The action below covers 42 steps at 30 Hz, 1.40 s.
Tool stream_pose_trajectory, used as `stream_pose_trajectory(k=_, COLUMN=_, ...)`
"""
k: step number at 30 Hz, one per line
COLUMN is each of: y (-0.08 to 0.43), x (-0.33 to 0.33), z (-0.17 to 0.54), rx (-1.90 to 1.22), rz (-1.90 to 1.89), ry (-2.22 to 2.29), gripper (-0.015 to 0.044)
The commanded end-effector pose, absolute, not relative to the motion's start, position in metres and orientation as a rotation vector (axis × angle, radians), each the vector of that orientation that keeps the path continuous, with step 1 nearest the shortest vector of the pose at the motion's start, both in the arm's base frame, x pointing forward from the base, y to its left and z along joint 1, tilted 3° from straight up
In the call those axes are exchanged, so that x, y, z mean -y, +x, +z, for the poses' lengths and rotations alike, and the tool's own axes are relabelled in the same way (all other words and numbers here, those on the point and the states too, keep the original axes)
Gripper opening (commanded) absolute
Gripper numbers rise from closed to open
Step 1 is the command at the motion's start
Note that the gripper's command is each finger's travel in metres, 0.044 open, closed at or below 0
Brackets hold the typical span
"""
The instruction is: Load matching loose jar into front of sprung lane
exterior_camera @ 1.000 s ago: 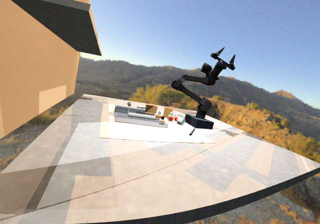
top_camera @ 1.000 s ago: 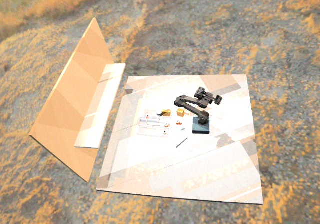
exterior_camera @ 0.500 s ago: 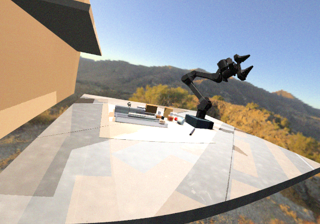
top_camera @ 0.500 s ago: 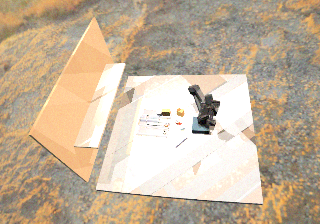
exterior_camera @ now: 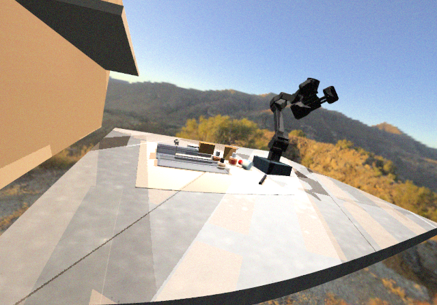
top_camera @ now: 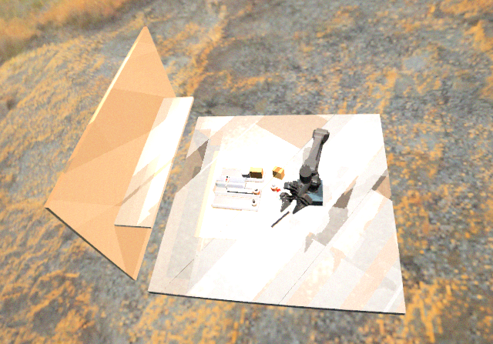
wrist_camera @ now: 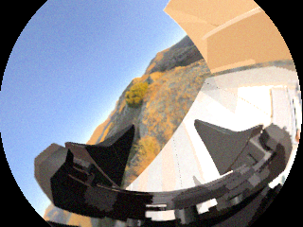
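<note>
With the tool (exterior_camera: 328, 95) spread and empty, the small loose jar (top_camera: 273, 187) far below looks light, rigid, slippery; pinch its body.

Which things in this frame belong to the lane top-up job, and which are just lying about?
Job: lane rack; jar at its front; loose jars beside it, match too small to tell; gripper, open and empty.
Lying about: tan box; second tan box; black stick; tan wall.
</note>
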<state>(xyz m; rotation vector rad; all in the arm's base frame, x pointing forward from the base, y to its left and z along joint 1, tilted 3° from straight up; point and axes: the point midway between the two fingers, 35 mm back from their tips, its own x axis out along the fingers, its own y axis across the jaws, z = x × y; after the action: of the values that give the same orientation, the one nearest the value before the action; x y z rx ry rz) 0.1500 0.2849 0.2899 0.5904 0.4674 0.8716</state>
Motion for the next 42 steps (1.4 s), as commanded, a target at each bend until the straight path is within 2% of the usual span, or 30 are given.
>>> stream_pose_trajectory(k=1, y=0.198, x=-0.265, z=0.257, rx=-0.513, rz=0.693, ry=0.416, gripper=0.044)
stream_pose_trajectory(k=7, y=0.261, x=-0.202, z=0.201, rx=-0.668, rz=0.409, ry=0.186, gripper=0.044)
stream_pose_trajectory(k=13, y=0.29, x=-0.119, z=0.149, rx=-0.91, rz=0.166, ry=0.036, gripper=0.044)
stream_pose_trajectory(k=19, y=0.282, x=-0.034, z=0.109, rx=-1.208, rz=-0.017, ry=-0.01, gripper=0.044)
stream_pose_trajectory(k=25, y=0.244, x=0.036, z=0.084, rx=-1.525, rz=-0.122, ry=0.06, gripper=0.044)
stream_pose_trajectory(k=30, y=0.228, x=0.052, z=0.081, rx=-1.599, rz=-0.134, ry=0.095, gripper=0.044)
stream_pose_trajectory(k=35, y=0.227, x=0.053, z=0.052, rx=-1.599, rz=-0.134, ry=0.095, gripper=0.044)
stream_pose_trajectory(k=42, y=0.225, x=0.054, z=0.046, rx=-1.599, rz=-0.134, ry=0.095, gripper=0.044)
